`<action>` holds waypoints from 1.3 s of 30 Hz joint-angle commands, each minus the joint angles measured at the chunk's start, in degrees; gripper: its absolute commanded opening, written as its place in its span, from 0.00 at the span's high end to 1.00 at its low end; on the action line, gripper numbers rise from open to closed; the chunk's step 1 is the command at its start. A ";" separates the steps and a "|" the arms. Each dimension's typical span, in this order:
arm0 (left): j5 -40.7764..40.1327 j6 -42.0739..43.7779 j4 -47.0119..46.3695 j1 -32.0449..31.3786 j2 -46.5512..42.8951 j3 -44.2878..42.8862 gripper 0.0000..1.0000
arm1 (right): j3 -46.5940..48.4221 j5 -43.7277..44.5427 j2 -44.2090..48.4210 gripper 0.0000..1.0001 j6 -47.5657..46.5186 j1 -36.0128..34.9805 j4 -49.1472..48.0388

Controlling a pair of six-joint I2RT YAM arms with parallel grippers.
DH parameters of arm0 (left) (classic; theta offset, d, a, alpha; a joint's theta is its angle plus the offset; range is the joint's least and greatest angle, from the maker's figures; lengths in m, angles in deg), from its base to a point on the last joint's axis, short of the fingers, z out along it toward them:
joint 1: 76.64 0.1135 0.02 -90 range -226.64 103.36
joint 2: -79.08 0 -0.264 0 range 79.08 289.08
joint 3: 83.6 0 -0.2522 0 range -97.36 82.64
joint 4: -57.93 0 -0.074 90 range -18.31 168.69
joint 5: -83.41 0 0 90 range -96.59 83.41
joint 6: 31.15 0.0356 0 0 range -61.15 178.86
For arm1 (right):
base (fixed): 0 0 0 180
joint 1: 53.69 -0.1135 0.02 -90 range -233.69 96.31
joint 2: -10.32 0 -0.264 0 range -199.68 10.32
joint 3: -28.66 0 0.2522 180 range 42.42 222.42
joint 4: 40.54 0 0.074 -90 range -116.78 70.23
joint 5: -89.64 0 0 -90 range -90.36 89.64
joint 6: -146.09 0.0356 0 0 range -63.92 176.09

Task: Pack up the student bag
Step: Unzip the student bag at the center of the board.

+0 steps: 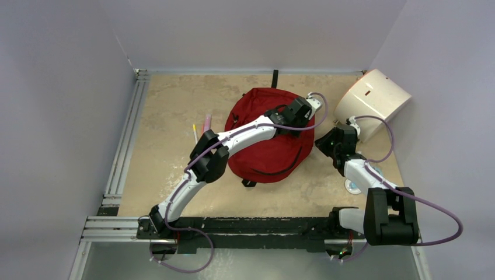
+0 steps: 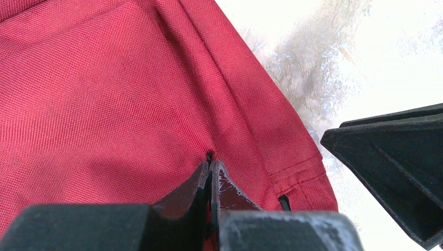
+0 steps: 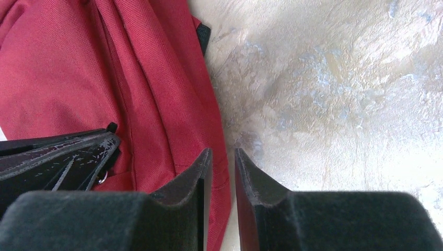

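Pink and yellowish pens (image 1: 205, 123) lie on the table (image 1: 169, 169) to the left of the student bag (image 1: 268, 156), apart from it and not yet packed. That dark-red bag lies flat mid-table; no open mouth shows, so whatever it holds is hidden. On the bag's right-hand part the left gripper (image 2: 210, 166) is clenched, its tips pressed into the cloth; whether a fold or a zipper tab is caught there I cannot tell. If only a thin pinch is held, a pull would likely slip off, or drag the whole limp bag rather than open it. Just off the bag's right edge the right gripper (image 3: 223, 157) hovers over bare table, jaws a little apart and grasping nothing. The two grippers are near each other and could knock together. Further right of the bag a white box (image 1: 373, 96) lies tipped, its inside out of sight
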 commanded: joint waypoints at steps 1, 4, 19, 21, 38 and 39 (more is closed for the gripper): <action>-2.24 0.81 -0.56 0.29 -2.59 -2.99 1.00 | -0.19 -0.34 -0.53 0.76 -0.48 0.18 -2.36; -3.32 1.15 -0.35 0.46 -3.16 -2.91 1.00 | -0.20 -1.24 -1.04 0.74 -0.44 0.16 -2.71; 2.74 -2.02 -3.51 1.72 -8.98 2.93 1.00 | 0.95 -10.71 -4.93 0.43 -0.78 0.18 -8.92; 2.80 -2.10 -3.53 1.68 -9.18 3.06 1.00 | 1.52 -11.65 -6.44 0.43 -0.96 0.21 -9.43; -0.66 -1.87 -3.51 3.61 -11.58 6.70 1.00 | 3.65 -12.55 -12.93 0.99 -0.15 0.22 -12.04; -0.86 -2.01 -3.46 3.98 -11.92 7.44 1.00 | 3.55 -12.18 -12.87 1.00 -0.09 0.23 -12.00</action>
